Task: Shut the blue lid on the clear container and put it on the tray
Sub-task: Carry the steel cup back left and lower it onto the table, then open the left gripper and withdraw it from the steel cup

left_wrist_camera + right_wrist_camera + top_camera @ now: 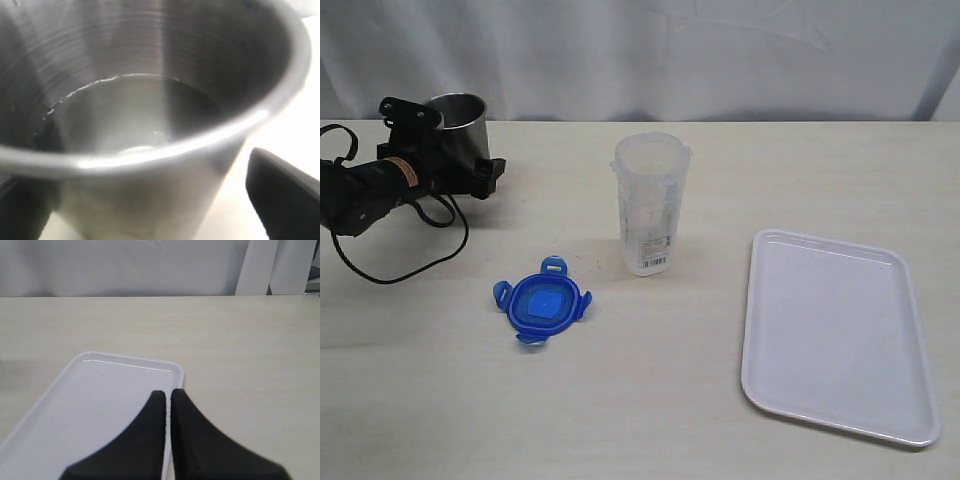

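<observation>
Straddling the cup [460,125] at 10 o'clock, left gripper [448,146] stands wide, gap beside cup wall. Right gripper [168,396] pinched shut, empty, short of tray [835,335]. Container [650,205] upright at centre; lid [542,300] flat at its 7 o'clock, tray at 4 o'clock.

table [650,400] | blue lid [542,300] | clear container [650,205] | tray [835,335] | steel cup [460,118]
</observation>
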`<state>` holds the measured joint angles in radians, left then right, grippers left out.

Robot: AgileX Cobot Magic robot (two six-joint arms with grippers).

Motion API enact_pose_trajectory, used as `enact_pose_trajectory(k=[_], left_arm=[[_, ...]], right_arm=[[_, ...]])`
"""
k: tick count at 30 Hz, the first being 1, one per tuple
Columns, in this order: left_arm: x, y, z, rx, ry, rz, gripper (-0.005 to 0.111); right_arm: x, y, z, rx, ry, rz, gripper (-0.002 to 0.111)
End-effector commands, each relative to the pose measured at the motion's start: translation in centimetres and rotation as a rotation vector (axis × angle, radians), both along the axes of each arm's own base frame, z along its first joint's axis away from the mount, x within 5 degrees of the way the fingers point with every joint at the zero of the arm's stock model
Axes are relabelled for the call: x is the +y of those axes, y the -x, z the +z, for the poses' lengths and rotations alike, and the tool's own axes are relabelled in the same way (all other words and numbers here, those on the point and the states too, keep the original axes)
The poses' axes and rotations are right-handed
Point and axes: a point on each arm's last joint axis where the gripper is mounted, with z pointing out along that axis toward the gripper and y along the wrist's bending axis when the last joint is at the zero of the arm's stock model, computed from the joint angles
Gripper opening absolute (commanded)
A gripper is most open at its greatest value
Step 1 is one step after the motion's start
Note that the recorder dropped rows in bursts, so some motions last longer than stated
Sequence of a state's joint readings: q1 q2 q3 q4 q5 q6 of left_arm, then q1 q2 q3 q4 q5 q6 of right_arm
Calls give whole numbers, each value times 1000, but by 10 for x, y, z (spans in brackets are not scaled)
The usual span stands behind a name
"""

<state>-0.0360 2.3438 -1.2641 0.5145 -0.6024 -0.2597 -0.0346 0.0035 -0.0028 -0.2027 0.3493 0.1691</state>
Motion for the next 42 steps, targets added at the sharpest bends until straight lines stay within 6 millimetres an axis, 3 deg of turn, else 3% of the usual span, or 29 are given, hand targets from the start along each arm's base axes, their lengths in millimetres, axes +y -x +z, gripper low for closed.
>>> enact_pose_trajectory(k=[1, 11, 23, 28, 42], left_arm=[[2, -2, 11, -26, 13, 9, 97], [22, 11, 24, -24, 33, 36, 97], [37, 47, 12, -1, 72, 23, 97], [36, 58, 21, -8, 79, 16, 97], [31, 87, 71, -41, 169, 27, 97]], right_arm=[[0, 0, -1, -1, -6, 2, 4], [0, 0, -1, -1, -6, 2, 4], [0, 0, -1, -1, -6, 2, 4], [0, 0, -1, -1, -6, 2, 4], [0, 0, -1, -1, -6, 2, 4]])
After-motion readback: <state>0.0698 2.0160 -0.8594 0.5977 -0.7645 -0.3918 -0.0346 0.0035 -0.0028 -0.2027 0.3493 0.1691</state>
